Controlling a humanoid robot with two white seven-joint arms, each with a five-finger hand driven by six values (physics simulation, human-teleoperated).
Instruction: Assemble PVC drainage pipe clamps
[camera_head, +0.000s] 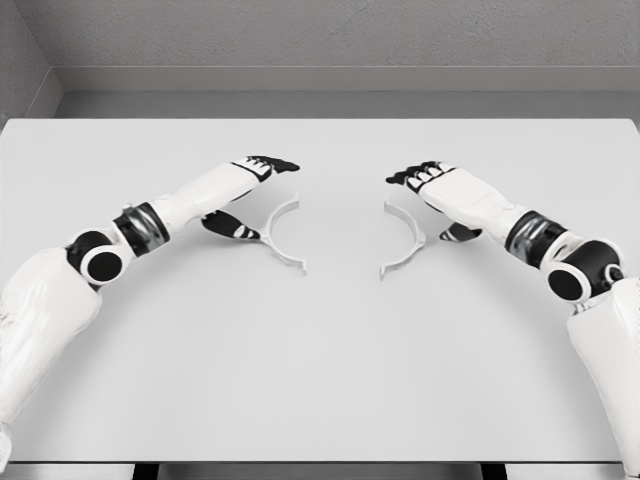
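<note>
left hand (262, 170) loose, empty beside thin white plastic half-ring clamp (283, 233) | right hand (425, 178) likewise by its twin (405, 238) on worktop (320, 350) | risk: your fingertips nudge flat halves, they skid apart

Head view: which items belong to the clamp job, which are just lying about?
Job:
- left white curved plastic clamp half
- right white curved plastic clamp half
- left robot hand
- right robot hand

Lying about:
- nothing but the white table
</note>
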